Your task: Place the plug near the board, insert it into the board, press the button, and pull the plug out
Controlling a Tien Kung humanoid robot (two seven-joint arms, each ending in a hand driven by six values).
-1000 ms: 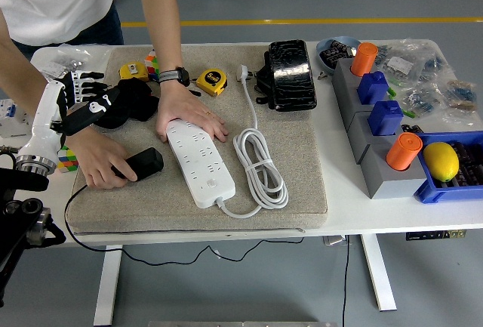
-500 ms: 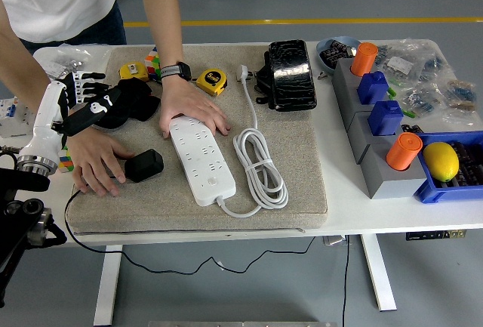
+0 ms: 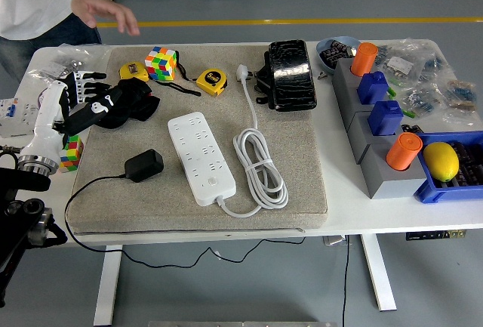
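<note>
White worktop [image 3: 392, 214] on grey floor, beige felt mat [image 3: 302, 161] on top. White rectangular power strip [image 3: 201, 158] mid-mat, coiled white cable [image 3: 260, 168] beside it. Black plug adapter [image 3: 143, 165] just left of strip, apart from it. Left hand [image 3: 83, 93] at mat's left edge, fingers spread, holding nothing. Rubik's cube [image 3: 161, 63] and yellow tape measure [image 3: 210, 81] behind.

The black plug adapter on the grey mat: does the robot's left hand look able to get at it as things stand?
Probably yes. The black plug adapter lies alone on the grey mat, beside the white power strip. The left hand hovers open up-left of it, and the person's hand is off the table.
</note>
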